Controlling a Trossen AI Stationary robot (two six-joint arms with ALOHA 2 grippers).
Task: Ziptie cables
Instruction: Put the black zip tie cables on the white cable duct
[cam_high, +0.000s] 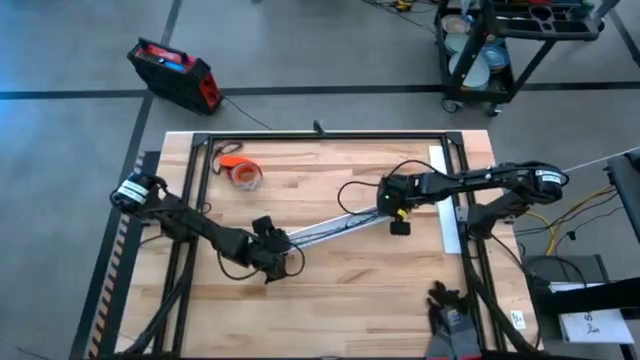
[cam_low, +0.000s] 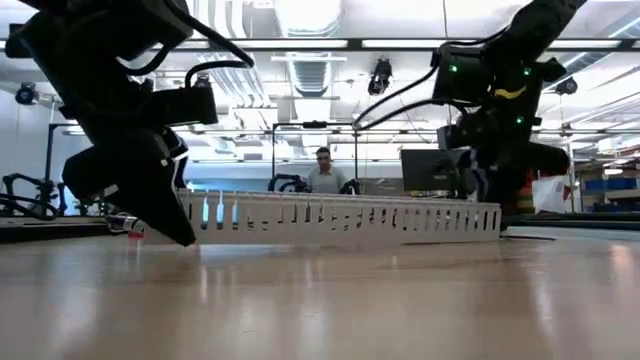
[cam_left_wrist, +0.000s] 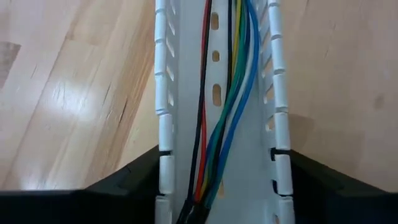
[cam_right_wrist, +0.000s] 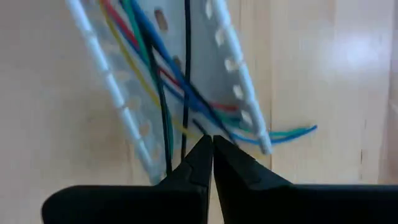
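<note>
Across the middle of the wooden table (cam_high: 330, 290) lies a long white slotted channel (cam_high: 335, 227), running slantwise between the two arms, and the cables (cam_left_wrist: 227, 106) sit inside it: red, black, green, blue, yellow and white wires lying together along its floor. At the channel's near end the left gripper (cam_left_wrist: 219, 186) straddles it, fingers (cam_left_wrist: 127, 180) spread wide, one outside each white wall, clamped on the channel. At the channel's far end the right gripper (cam_right_wrist: 212, 152) has its fingertips pressed together just off the channel's mouth, where blue and green cable ends spill out over the side. A thin dark strand runs down to those closed tips; it may be the ziptie (cam_right_wrist: 186, 74), though from the wrist view I can't be sure, nor whether it is actually pinched. Beyond the channel, toward the table's far edge, sits an orange tape roll (cam_high: 241, 172).
</note>
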